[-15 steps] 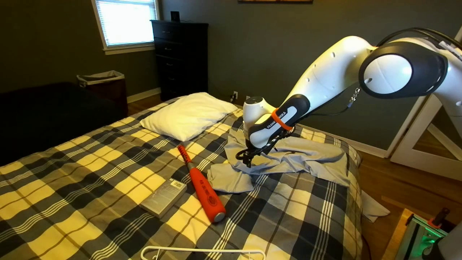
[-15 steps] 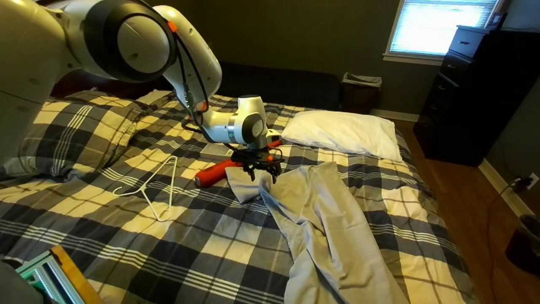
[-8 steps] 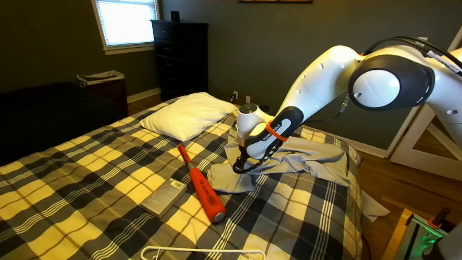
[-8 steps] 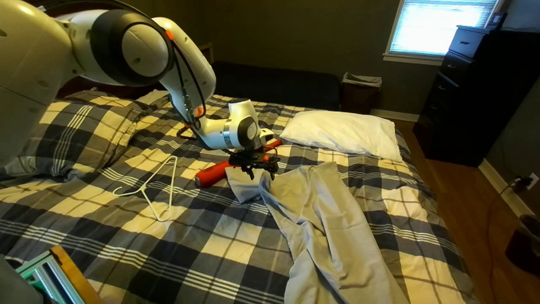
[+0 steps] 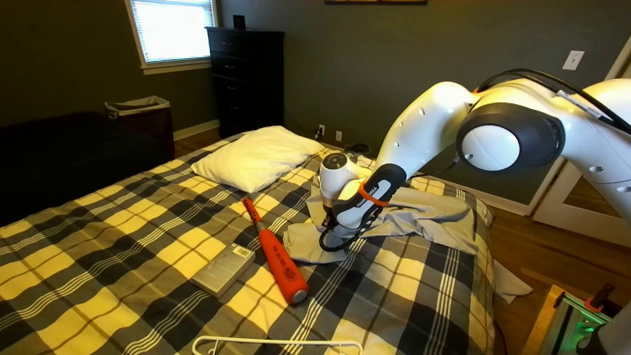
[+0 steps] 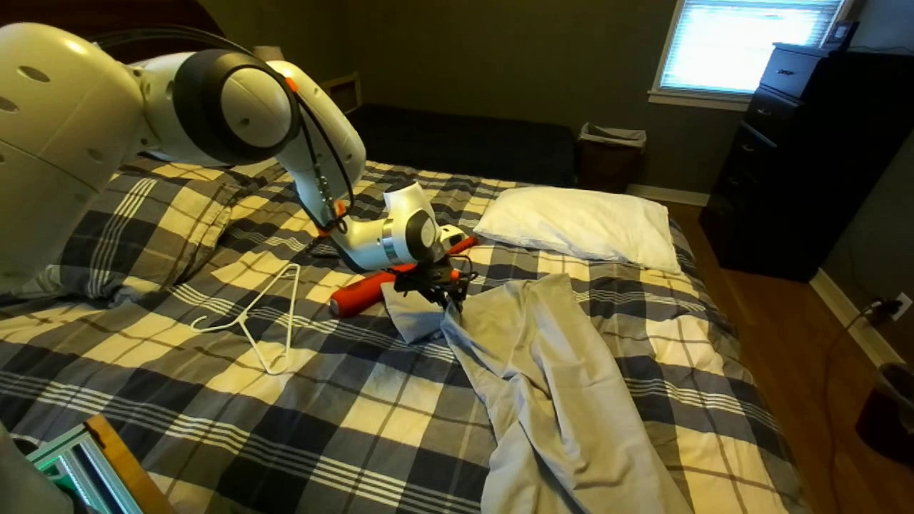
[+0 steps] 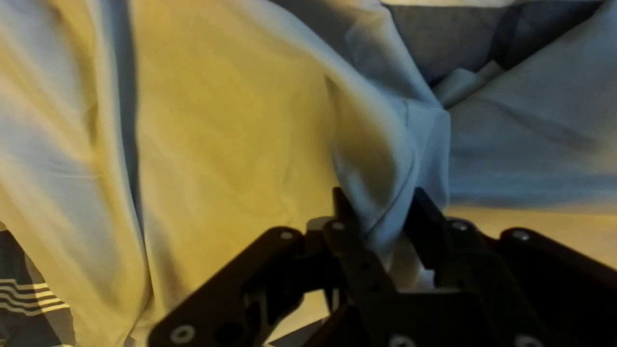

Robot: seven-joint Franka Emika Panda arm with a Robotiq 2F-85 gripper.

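A long grey cloth (image 6: 564, 407) lies rumpled on the plaid bed, its folds running toward the front of the bed in an exterior view. My gripper (image 6: 451, 304) points down at the cloth's near corner, and its fingers have drawn together there. Seen from the wrist, a bunched fold of the grey cloth (image 7: 231, 120) rises between the two dark fingers of the gripper (image 7: 378, 193) and touches both. A red bat (image 6: 357, 294) lies just beside the gripper, partly behind it. From another angle, the arm's wrist mostly hides the fingers above the cloth (image 5: 424, 209).
A thin grey box (image 5: 224, 270) lies beside the bat. A white pillow (image 6: 578, 221) rests toward the bed's far side. One white hanger (image 6: 291, 314) lies on the plaid cover (image 6: 400, 407). A metal-framed stand (image 6: 114, 464) is at the bed's near edge.
The arm has come down toward the bed. The gripper, wide apart before, has closed around a fold of the grey cloth, whose edge is pulled up slightly between the fingers.
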